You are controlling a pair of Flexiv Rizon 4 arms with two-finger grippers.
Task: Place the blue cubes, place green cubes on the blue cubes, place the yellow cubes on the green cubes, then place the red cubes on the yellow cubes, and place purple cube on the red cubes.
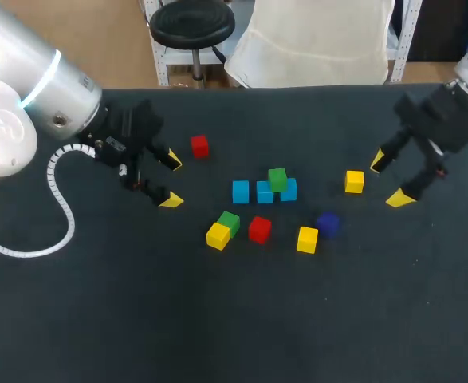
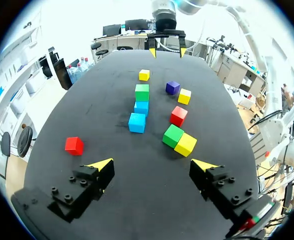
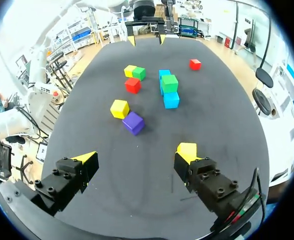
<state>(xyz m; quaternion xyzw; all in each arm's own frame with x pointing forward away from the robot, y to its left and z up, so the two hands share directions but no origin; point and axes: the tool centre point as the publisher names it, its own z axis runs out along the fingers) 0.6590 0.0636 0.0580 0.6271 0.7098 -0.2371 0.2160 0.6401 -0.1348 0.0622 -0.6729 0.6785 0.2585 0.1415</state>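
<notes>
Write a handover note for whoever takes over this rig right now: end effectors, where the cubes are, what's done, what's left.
Left end effector: open, empty, near the far red cube.
Right end effector: open, empty, beside the outlying yellow cube.
Done: row of three blue cubes placed; first green cube sits on it.
Loose on the black table: second green cube touching the front yellow cube, near red cube, middle yellow cube, purple cube.
Left: second green, then all yellows, reds, purple.
</notes>
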